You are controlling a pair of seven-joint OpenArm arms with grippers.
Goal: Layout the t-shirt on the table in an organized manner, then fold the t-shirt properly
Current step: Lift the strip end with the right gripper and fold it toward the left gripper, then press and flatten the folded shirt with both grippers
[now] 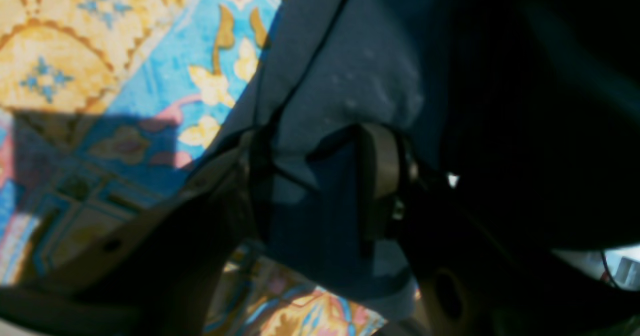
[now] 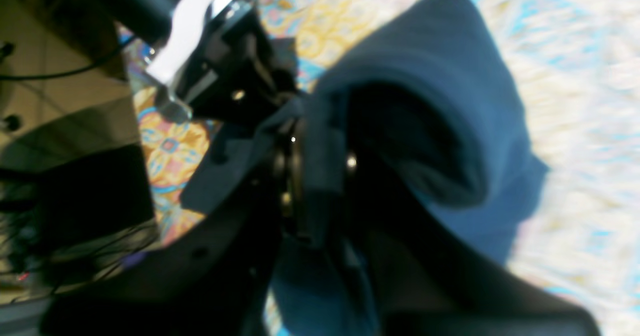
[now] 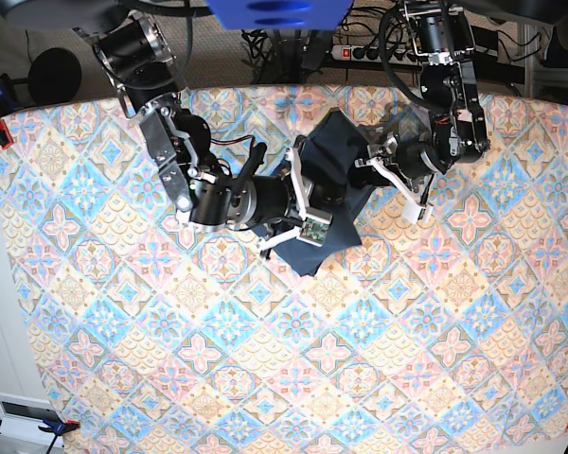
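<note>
- The t-shirt [image 3: 327, 180] was a plain dark navy blue, with no print showing on it.
- The table [image 3: 265, 359] wore a cloth of diamond tiles in pastel blue, pink and cream, each carrying a floral motif.
- Up close in the left wrist view, the cloth showed yellow-orange scalloped shapes and bright blue bands with cream flowers.

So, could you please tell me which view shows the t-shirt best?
The base view: the whole t-shirt hangs bunched between both grippers. The left wrist view and the right wrist view show only blurred, pinched folds.
</note>
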